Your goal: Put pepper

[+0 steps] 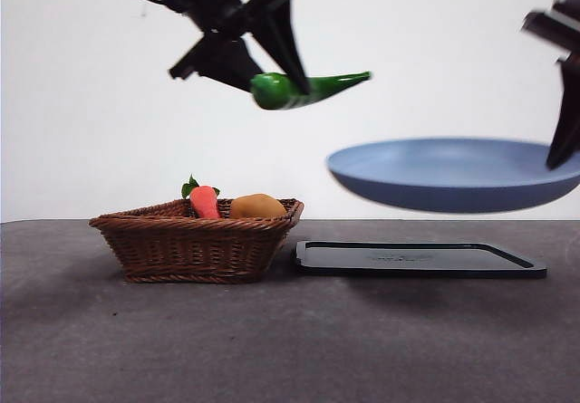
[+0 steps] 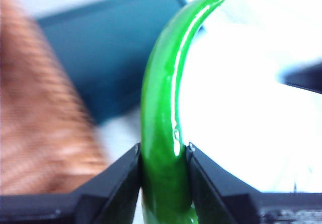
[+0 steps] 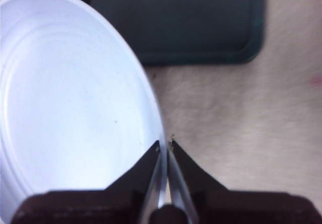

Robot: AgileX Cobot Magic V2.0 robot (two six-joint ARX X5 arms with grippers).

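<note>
The left gripper (image 2: 163, 156) is pinching the pepper (image 1: 304, 90) tight between both jaws, gripping it near its thick end so the tapered tip is sticking out toward the plate (image 1: 453, 175). The pepper is hanging high in the air, above the gap between the basket (image 1: 195, 240) and the plate, and touching nothing but the jaws. Over on the other side, the right gripper (image 3: 165, 151) is clamping the plate by its rim, the jaws closed down to a sliver on the thin edge, and is holding the plate aloft over the dark tray (image 1: 417, 258). To my eye the step in hand is carrying the pepper across and setting it into the plate, and doing that well means bringing it over the middle of the dish, lowering until it is close to the surface, and only then letting go, so that it is not rolling or tipping a plate held by one edge. The left arm is reaching in from the upper side, angled downward, with the pepper lying roughly level. A carrot (image 1: 204, 200) and a round yellow-orange piece (image 1: 257, 206) are sitting in the basket.
</note>
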